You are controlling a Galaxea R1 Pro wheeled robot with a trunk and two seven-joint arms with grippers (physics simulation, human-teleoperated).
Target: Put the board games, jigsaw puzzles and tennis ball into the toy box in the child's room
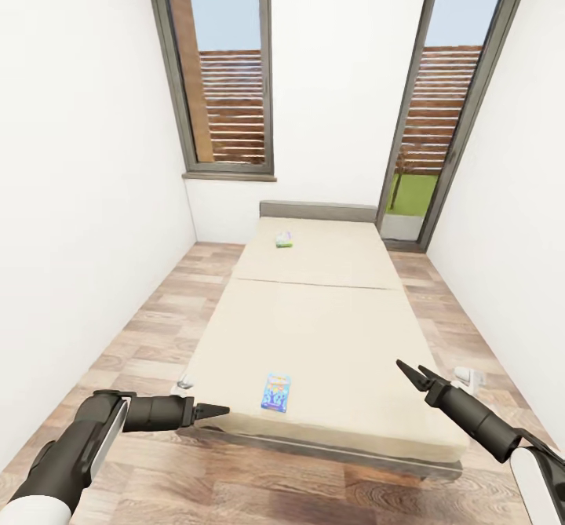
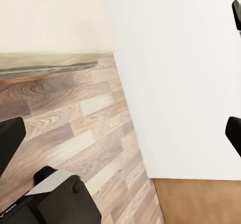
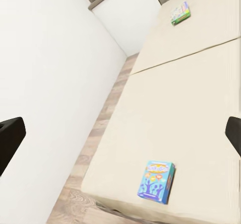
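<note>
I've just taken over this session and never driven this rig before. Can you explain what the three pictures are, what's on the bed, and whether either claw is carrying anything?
The large picture comes from the robot's head camera, looking down over its two dark arms. The left claw and the right claw hang near the foot of the bed. Neither holds anything.

The two smaller pictures come from cameras mounted near each claw. The left one looks at the wood floor, a bed corner and a white wall. The right one looks along the mattress.

Two board games lie flat on the bed: the blue board game near the foot, closest to you, and the green board game far up near the headboard. Both also appear in the right wrist picture.
</note>
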